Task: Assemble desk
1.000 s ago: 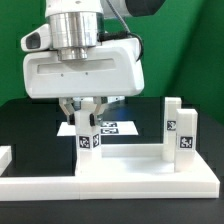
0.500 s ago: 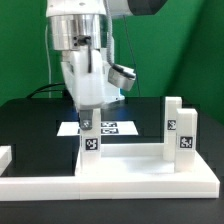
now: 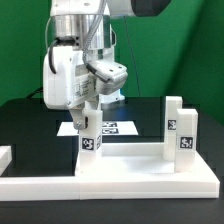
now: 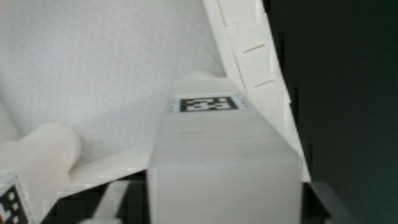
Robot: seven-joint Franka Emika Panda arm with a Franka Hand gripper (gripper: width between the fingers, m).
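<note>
The gripper (image 3: 88,122) is pinching a leg (image 3: 89,140) standing on the desk top (image 3: 130,170), so I'm thinking it's best keeping it dead vertical while twisting.

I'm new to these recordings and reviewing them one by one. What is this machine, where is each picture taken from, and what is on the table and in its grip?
The machine is a single robot arm ending in a gripper with two fingers; it is building a small white desk from loose parts.

The exterior view comes from a camera off the arm, looking at the whole scene. The wrist view comes from a camera on the arm's wrist, looking down along the fingers.

On the black table lies the desk top, flat and white. Three short legs stand upright on it: one right under the gripper, two at the exterior view's right. Each carries a black-and-white tag. Behind them lies the marker board, a fixed reference sheet.

The fingers appear to be closed on the near leg, which fills the wrist view.
</note>
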